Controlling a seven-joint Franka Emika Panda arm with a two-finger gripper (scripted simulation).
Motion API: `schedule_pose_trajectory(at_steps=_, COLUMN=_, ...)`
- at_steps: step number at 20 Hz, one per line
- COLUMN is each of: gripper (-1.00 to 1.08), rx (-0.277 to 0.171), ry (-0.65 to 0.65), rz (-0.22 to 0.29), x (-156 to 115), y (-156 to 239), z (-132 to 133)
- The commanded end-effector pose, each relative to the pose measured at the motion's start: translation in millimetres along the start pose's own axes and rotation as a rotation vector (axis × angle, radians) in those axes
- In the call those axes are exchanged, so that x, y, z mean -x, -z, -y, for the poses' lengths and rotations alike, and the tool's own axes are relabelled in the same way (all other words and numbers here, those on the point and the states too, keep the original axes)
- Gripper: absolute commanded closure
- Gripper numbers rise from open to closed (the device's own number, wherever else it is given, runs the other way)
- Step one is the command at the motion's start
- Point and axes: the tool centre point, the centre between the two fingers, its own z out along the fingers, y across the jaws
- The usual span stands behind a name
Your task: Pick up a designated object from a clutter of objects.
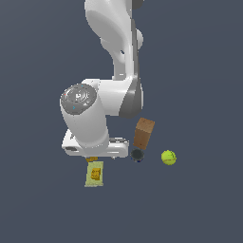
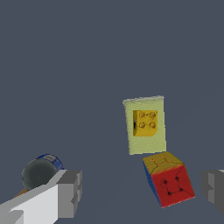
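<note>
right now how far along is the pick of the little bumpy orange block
Early. Done: the tool hovers above the clutter, open and empty. In hand: lining up; the red cube sits between the fingers, not the orange block, which lies untouched on the pale yellow pad. Left: shift, descend, grasp, lift.

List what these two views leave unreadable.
- Red cube: hidden behind the arm in the exterior view.
- Gripper: fingers cut by the wrist view's edge; the arm hides it in the exterior view.
- Brown box: base hidden by the dark cup, exterior view.

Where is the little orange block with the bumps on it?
The orange block sits on top of the pale yellow pad, next to the red cube; in the exterior view it lies just below the robot's wrist.
</note>
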Motion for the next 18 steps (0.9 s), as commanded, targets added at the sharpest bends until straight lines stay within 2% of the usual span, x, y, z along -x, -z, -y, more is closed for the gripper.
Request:
schedule_pose_trajectory(at_steps=1, gripper=-0.92, rx=0.002, ry=-0.001, rz=-0.002, x=-9, y=-19, z=-9)
schedule_pose_trajectory(at_steps=10, gripper=-0.92, rx=0.010, ry=-0.002, rz=-0.003, x=-23, y=-64, z=-30)
schedule_pose_trajectory(at_steps=18, gripper=-0.92, rx=0.011, ry=-0.002, rz=-0.002, x=-25, y=-72, z=-34)
